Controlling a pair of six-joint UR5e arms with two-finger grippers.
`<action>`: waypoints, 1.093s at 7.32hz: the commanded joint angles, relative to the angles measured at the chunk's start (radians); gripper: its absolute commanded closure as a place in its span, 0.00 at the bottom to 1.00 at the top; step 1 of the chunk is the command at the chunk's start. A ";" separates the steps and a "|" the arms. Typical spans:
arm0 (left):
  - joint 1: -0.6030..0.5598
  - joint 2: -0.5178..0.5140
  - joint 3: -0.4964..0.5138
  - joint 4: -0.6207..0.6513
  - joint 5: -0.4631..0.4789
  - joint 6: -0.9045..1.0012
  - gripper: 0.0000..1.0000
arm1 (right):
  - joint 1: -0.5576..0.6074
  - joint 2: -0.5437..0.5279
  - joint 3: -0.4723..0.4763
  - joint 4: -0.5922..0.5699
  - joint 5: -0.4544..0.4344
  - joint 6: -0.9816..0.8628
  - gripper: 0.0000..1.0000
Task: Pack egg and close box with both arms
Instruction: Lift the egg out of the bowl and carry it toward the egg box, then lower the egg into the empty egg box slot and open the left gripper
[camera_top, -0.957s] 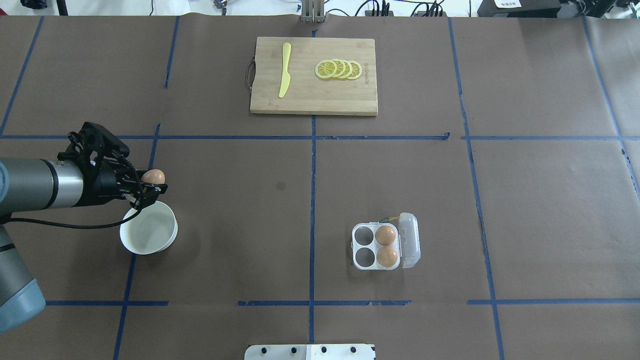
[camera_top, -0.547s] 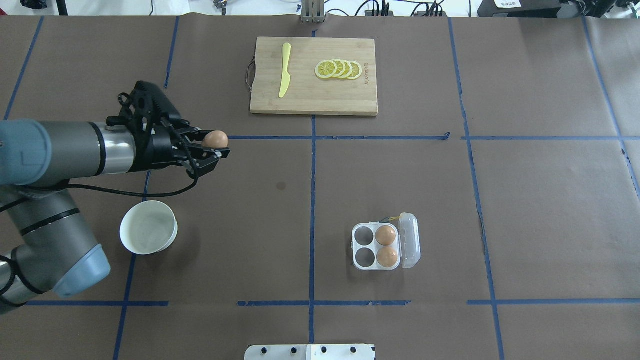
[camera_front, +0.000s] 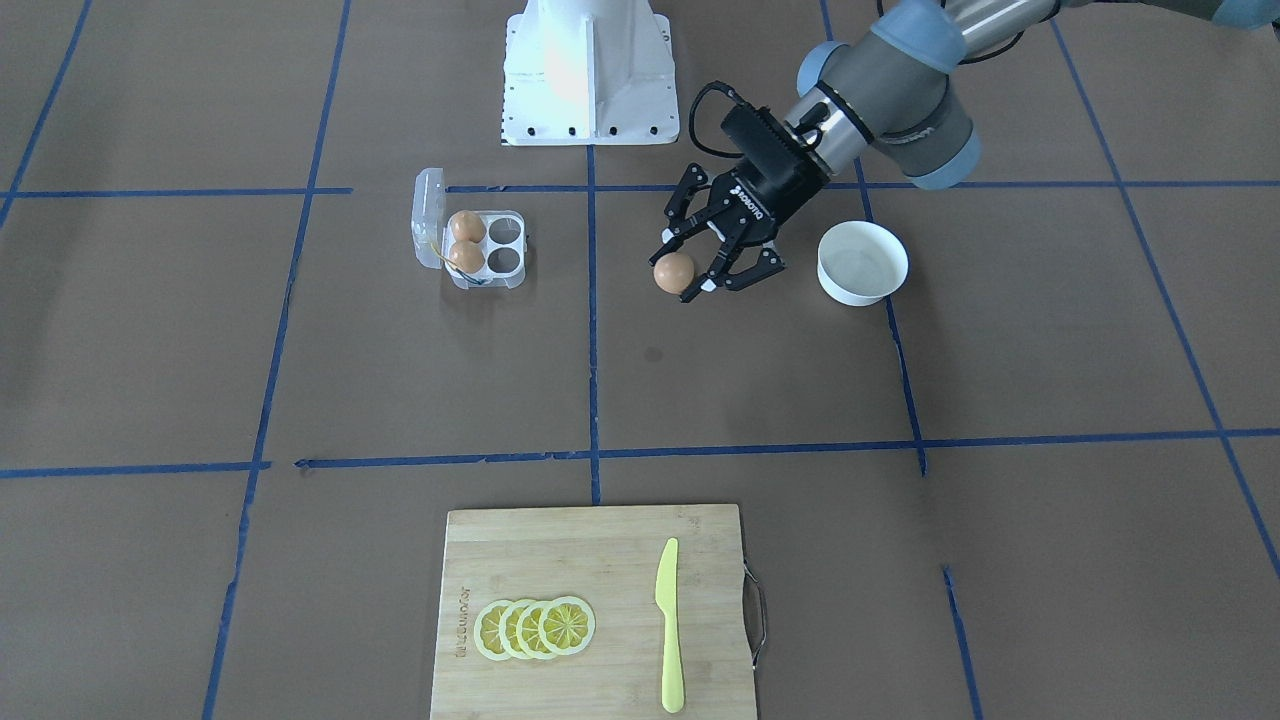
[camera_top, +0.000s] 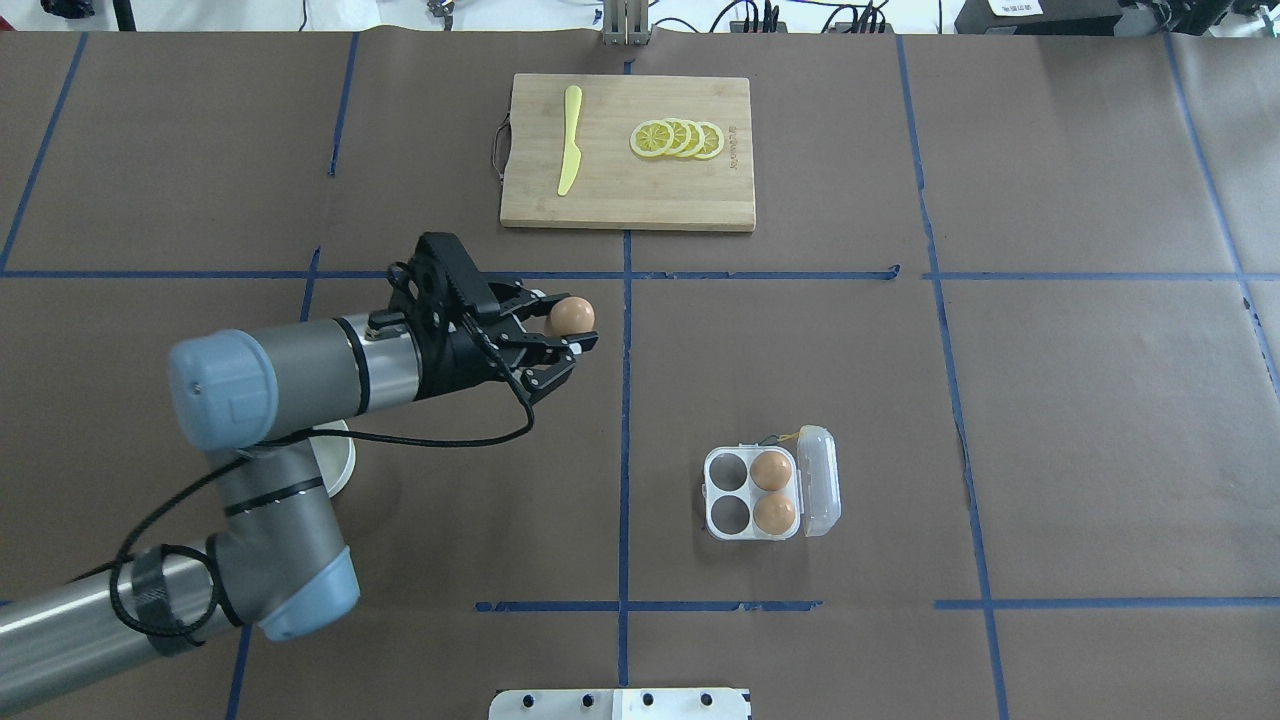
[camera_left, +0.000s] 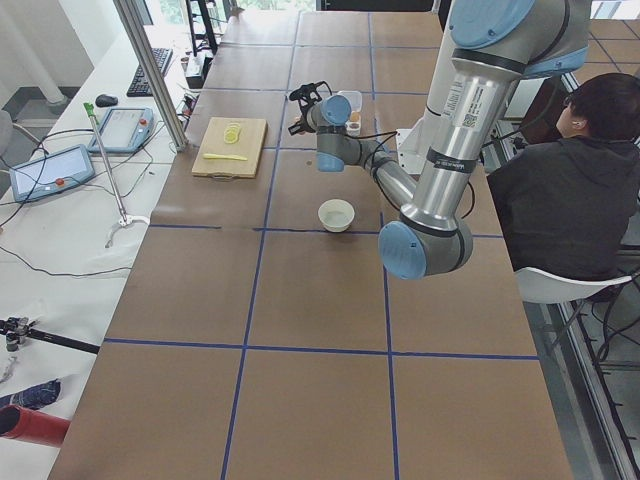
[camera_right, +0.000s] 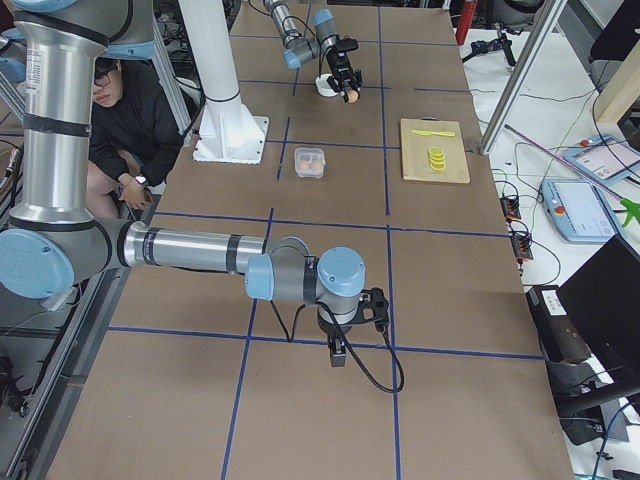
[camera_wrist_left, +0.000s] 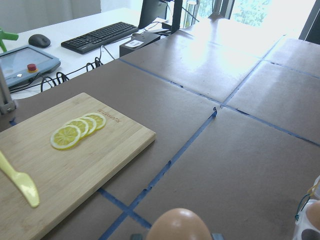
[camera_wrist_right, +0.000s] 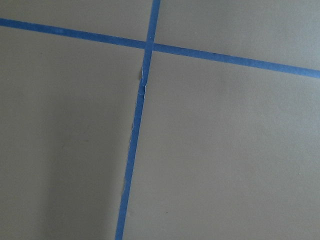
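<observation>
1. Left gripper (camera_top: 562, 334) is clamped on the smooth tan-brown oval egg (camera_top: 571, 316), pinched near the fingertips. The egg hangs in the air over the brown paper-covered table (camera_top: 1000, 400), approx mid-table and well apart from the box.
2. Right gripper (camera_right: 338, 355) shows only in the side view, well above the table's far end. Can't tell if it's spread or closed.
3. Risk in transit: the egg is smooth and round w/ tip contact only, so a fast swing or jolt could roll it out. A drop would prob. crack it, and so would over-squeezing.
4. Risk at placing: the small clear plastic four-cup carton (camera_top: 712, 492) looks light and nothing holds it. An off-centre descent could hit a cup rim or a packed egg and shove the carton.
5. Risk at closing: the hinged clear lid (camera_top: 818, 480) stands open on the side away from the left arm. Shutting it on an unseated egg would press on the shell.
6. Containers:
   - Carton: two brown packed eggs (camera_top: 771, 470) sit in the cups next to the lid. The two cups (camera_top: 727, 468) toward the left arm are vacant.
   - Round white bowl (camera_front: 860, 292), near the left gripper: nothing seen inside.
   - Wooden cutting board (camera_top: 620, 190): carries lemon slices (camera_top: 678, 138) and a yellow plastic knife (camera_top: 569, 140), not part of this job.
</observation>
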 joint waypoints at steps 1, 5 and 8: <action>0.134 -0.131 0.136 -0.043 0.139 0.065 1.00 | 0.000 0.001 -0.004 0.000 -0.001 -0.002 0.00; 0.255 -0.206 0.223 -0.045 0.187 0.065 0.92 | 0.000 -0.002 -0.006 -0.001 -0.001 -0.002 0.00; 0.257 -0.223 0.253 -0.048 0.182 0.073 0.72 | 0.000 -0.002 -0.012 -0.001 -0.001 -0.002 0.00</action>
